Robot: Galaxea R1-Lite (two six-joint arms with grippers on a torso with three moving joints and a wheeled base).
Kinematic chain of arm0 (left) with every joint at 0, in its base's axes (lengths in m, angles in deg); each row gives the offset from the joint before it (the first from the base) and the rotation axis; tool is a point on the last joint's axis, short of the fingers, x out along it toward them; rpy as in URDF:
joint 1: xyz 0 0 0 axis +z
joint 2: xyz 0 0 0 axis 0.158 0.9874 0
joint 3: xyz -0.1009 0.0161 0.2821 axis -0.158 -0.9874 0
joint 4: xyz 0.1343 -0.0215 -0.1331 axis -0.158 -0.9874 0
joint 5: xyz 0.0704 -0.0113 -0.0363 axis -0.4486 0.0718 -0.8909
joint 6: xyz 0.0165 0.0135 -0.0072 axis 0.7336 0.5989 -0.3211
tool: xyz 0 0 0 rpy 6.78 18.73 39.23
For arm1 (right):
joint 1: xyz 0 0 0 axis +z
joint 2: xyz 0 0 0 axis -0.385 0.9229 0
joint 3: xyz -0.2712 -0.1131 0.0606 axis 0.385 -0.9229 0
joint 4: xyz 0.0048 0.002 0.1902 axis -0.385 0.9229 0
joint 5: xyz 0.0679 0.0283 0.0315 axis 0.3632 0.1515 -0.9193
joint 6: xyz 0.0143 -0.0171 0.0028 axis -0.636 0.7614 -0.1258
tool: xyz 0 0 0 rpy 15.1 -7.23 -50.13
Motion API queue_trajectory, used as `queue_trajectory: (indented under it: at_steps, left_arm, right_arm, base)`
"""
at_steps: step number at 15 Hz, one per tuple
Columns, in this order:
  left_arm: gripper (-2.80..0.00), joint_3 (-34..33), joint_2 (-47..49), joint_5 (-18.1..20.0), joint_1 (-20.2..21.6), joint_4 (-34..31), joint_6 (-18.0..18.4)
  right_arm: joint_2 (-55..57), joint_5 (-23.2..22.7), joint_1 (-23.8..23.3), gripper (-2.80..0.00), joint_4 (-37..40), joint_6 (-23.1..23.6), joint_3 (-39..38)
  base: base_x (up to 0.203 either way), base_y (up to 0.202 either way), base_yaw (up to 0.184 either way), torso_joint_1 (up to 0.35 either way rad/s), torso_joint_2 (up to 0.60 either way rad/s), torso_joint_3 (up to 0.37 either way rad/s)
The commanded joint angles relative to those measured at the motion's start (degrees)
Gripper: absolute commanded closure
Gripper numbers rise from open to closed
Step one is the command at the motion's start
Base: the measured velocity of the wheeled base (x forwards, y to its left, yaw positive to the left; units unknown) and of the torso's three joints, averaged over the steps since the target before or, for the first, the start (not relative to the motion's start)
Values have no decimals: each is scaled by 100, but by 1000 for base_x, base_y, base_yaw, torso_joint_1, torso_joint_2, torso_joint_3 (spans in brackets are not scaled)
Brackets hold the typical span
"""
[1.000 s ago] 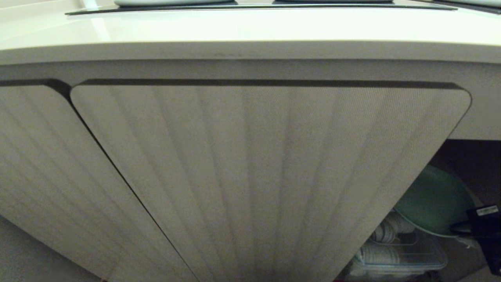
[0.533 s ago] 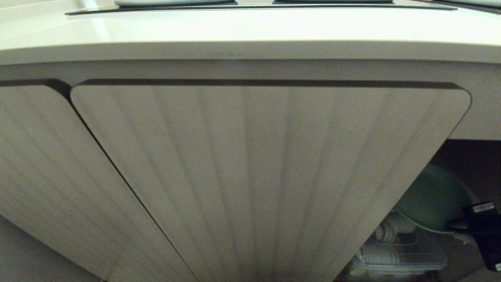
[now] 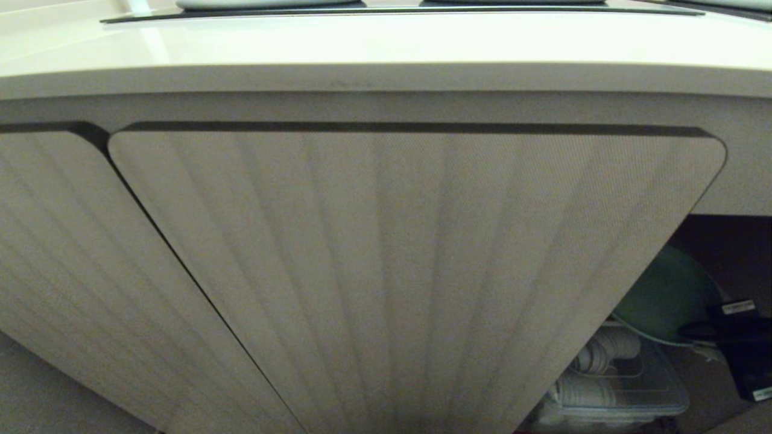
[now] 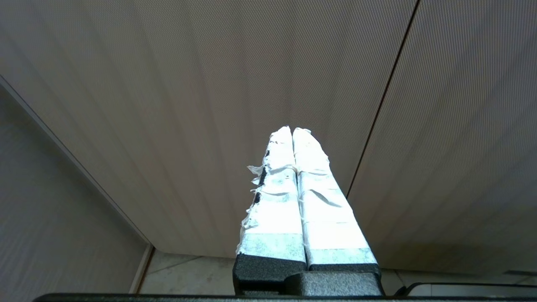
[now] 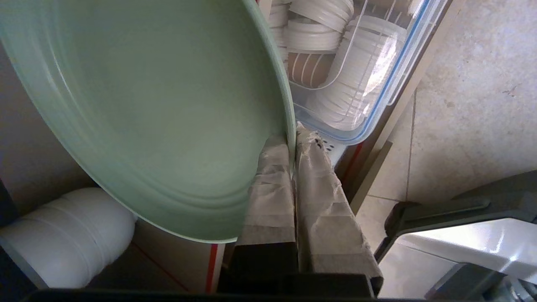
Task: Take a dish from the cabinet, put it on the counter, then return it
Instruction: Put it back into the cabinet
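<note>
right end effector [image 5: 292,138] clamped on rim of round matte mint dish [image 5: 159,109], left end effector [image 4: 292,131] together

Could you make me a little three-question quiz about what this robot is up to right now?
1. True or false: the right hand grips the green dish by its rim.
2. What sits behind the dish: A) a clear container of white items, B) a kettle, C) a pan?
3. Fill in: the left hand is ____ and holds nothing, in front of the ribbed cabinet door.

Key: 1 true; 2 A; 3 shut.
</note>
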State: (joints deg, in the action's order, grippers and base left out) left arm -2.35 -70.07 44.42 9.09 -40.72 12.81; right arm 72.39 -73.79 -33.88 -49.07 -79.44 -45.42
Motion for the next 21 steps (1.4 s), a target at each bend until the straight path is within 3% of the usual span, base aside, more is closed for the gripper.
queue_trajectory:
  at_steps: [1, 21]
  left_arm:
    - [0, 0, -2, -2, 0, 0, -2]
    - [0, 0, -2, -2, 0, 0, -2]
  right_arm:
    - [67, 2, -1, 0, -10, -50, 19]
    - [762, 14, 25, 0, -397, -169, 150]
  base:
    - [0, 0, 0, 0, 0, 0]
    - [0, 0, 0, 0, 0, 0]
